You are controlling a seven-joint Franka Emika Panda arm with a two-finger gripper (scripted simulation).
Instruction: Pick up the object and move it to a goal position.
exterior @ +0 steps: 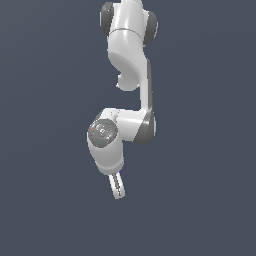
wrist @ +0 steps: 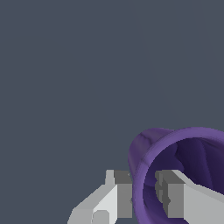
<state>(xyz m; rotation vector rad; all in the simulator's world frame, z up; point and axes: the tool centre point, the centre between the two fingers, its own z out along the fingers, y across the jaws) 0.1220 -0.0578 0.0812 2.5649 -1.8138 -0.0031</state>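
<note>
The object [wrist: 151, 144] is a dark purple cup with a hollow top, and in the wrist view it looms large. My gripper [wrist: 142, 189] is shut on its rim wall. One finger [wrist: 116, 194] presses the outside of the wall and the other finger [wrist: 177, 194] sits inside the hollow. In the exterior view the white arm reaches down the middle, and my gripper [exterior: 118, 186] shows as a thin white and dark finger pair below the wrist. The object is hidden there behind the hand.
A plain dark blue-grey surface [exterior: 45, 200] fills the background in both views. The arm's upper links [exterior: 130, 40] rise at the top centre of the exterior view. No other objects or markers show.
</note>
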